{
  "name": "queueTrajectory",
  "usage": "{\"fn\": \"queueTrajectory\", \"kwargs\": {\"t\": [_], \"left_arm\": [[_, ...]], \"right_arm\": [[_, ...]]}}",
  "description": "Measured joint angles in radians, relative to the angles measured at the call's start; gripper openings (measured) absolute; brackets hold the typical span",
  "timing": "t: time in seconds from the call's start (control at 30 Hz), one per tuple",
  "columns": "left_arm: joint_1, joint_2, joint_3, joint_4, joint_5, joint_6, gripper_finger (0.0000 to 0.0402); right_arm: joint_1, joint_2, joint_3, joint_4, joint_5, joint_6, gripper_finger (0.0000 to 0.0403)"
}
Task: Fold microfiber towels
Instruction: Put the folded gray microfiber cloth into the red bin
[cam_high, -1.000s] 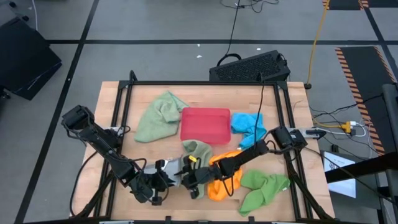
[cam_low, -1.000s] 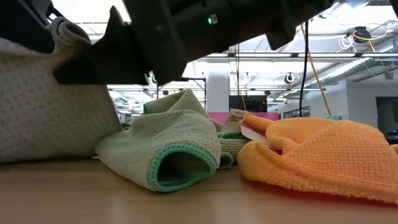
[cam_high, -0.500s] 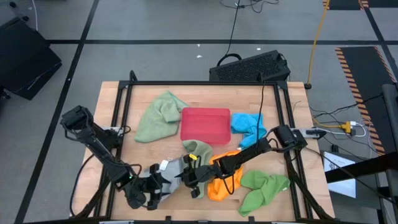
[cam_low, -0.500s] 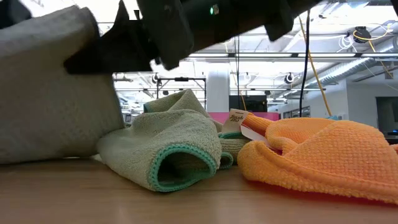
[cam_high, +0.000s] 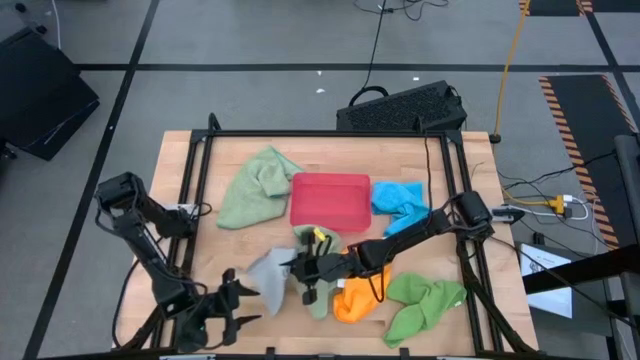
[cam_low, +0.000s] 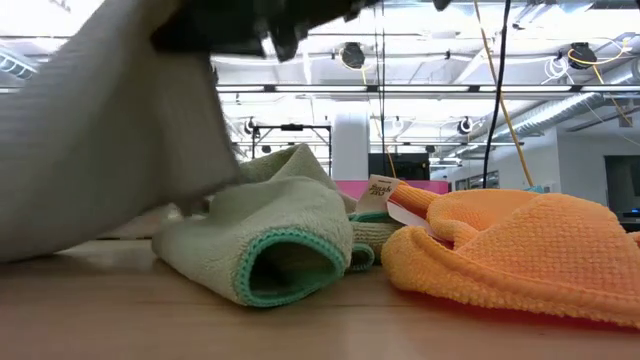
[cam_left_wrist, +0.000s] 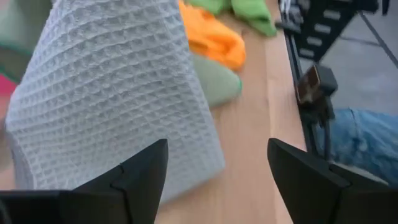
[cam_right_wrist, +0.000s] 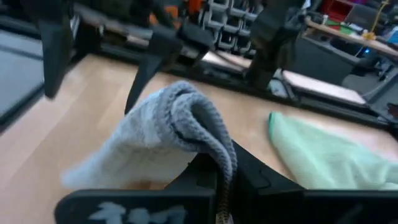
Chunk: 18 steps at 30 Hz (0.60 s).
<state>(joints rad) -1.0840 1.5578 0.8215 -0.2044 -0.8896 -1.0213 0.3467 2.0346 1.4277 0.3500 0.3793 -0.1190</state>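
L claw (cam_high: 232, 298) backed off, now spread; grey towel (cam_high: 268, 274) pinched in R claw (cam_high: 303, 268), hanging beside it.

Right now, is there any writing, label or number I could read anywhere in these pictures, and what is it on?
White tag on a towel beside the orange towel, low view: dark print, too small to read.
Yellow tag on the sage towel, high view: no readable text.
Red tray and table: no writing shows.
Nothing else legible anywhere.
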Motion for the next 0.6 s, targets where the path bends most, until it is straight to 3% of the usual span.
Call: {"fn": "queueTrajectory", "kwargs": {"t": [0.17, 0.4, 0.5, 0.6], "left_arm": [[-0.003, 0.0, 0.0, 0.051, -0.184, 0.151, 0.0278], [0.01, 0.0, 0.0, 0.226, -0.566, 0.517, 0.0278], [0.043, 0.0, 0.0, 0.251, -0.656, 0.578, 0.0278], [0.097, 0.0, 0.0, 0.254, -0.664, 0.571, 0.0278]], "right_arm": [[-0.023, -0.047, 0.0, -0.075, 0.068, 0.005, 0.0005], [-0.051, -0.179, 0.001, -0.204, 0.125, -0.046, 0.0005], [-0.053, -0.237, 0.0, -0.268, 0.168, -0.101, 0.0005], [-0.054, -0.295, 0.001, -0.323, 0.211, -0.137, 0.0004]]}}
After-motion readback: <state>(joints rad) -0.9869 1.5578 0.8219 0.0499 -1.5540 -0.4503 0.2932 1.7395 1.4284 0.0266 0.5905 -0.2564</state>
